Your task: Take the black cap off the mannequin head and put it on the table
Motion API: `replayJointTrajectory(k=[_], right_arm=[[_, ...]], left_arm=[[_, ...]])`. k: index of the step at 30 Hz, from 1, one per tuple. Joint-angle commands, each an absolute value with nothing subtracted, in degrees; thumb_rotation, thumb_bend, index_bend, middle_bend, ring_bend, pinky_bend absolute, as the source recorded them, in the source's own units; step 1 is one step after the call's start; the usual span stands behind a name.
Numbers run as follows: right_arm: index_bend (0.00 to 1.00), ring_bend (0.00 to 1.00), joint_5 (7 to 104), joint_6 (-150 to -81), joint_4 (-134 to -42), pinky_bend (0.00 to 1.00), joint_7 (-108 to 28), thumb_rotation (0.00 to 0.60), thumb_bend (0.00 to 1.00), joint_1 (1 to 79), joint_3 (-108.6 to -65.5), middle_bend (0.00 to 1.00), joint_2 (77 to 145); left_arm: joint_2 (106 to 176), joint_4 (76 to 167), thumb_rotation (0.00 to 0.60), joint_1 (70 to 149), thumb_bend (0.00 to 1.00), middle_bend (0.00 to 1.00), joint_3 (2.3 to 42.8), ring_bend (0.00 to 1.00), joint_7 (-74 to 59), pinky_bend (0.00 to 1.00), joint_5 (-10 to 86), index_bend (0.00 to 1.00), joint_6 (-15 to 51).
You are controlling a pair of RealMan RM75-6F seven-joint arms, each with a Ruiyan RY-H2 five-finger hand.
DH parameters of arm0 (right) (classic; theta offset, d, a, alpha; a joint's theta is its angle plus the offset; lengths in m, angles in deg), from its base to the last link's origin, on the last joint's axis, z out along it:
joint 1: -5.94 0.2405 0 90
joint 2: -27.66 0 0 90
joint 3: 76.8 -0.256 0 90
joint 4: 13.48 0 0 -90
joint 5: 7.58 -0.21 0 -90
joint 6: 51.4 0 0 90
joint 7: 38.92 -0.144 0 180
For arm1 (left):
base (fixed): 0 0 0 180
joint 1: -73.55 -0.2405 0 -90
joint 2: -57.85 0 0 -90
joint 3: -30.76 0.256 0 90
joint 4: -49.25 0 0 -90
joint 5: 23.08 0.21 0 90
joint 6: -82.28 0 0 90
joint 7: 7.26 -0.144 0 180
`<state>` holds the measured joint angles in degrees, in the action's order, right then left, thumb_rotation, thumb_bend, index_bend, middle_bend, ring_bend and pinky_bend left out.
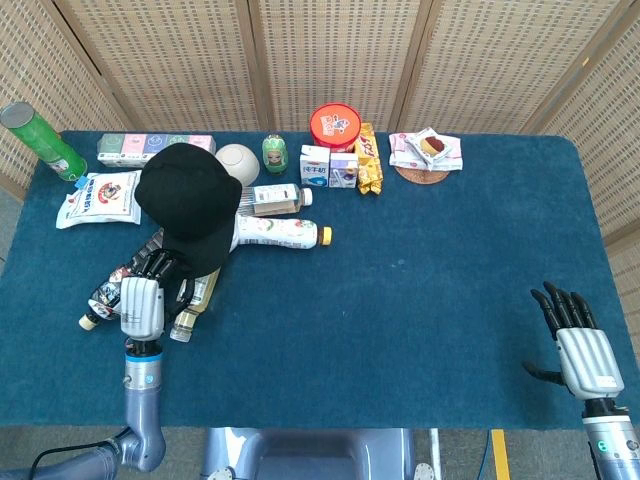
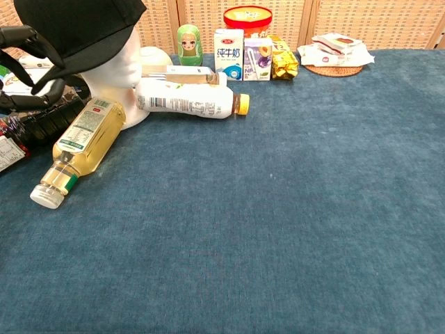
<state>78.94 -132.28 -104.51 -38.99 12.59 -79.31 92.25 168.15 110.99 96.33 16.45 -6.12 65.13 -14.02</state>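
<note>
The black cap (image 1: 188, 200) sits on the white mannequin head (image 2: 128, 73) at the table's left, its brim pointing toward the near edge. My left hand (image 1: 142, 300) is just in front of the brim. In the chest view its dark fingers (image 2: 28, 42) curl above and below the brim tip of the cap (image 2: 76, 24), pinching it. From above, the cap hides the mannequin head. My right hand (image 1: 582, 345) hovers at the table's near right corner with fingers spread and nothing in it; the chest view does not show it.
A pale tea bottle (image 2: 78, 139) and a dark bottle (image 2: 35, 129) lie beside my left hand. A white bottle (image 2: 184, 104) lies against the mannequin's base. A doll (image 1: 274, 152), milk cartons (image 1: 328, 166) and a red tin (image 1: 335, 126) line the back.
</note>
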Motion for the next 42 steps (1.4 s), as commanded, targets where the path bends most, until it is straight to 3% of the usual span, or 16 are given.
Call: replayJointTrajectory(k=[1,11,24,34,42], right_arm=[[0.03,0.0,79.0,-132.3,-104.6,0.0,-39.1,0.6,0.0,12.6,-79.2,0.0,92.2],[0.03,0.0,79.4,-132.4,-104.8,0.0,-39.5,0.6,0.0,12.6,-79.1,0.0,92.0],[0.03,0.0,79.3,-132.1,-104.9,0.0,-39.5,0.6,0.0,12.7,-78.9,0.0,92.0],[0.03,0.0,79.0,-131.7,-104.8,0.0,-39.0,0.6,0.0,12.8,-78.9,0.0,92.3],[0.03,0.0,79.0,-131.3,-104.8,0.0,-38.7,0.6,0.0,13.0,-78.8,0.0,92.5]], left_arm=[[167.5,110.8,0.6,96.7,0.53,0.5,15.5,0.39,-5.6,0.56,65.9,0.67,-15.7],[162.5,116.3,0.6,98.6,0.53,0.55,11.7,0.45,-7.7,0.62,65.4,0.73,-15.7],[153.7,125.2,0.6,101.3,0.52,0.56,5.4,0.45,-12.2,0.62,64.3,0.73,-15.5],[148.3,126.7,0.6,105.7,0.52,0.56,-1.1,0.45,-15.1,0.63,62.8,0.73,-14.9],[144.5,130.9,0.6,106.7,0.52,0.56,-3.2,0.45,-16.8,0.63,62.7,0.73,-16.3]])
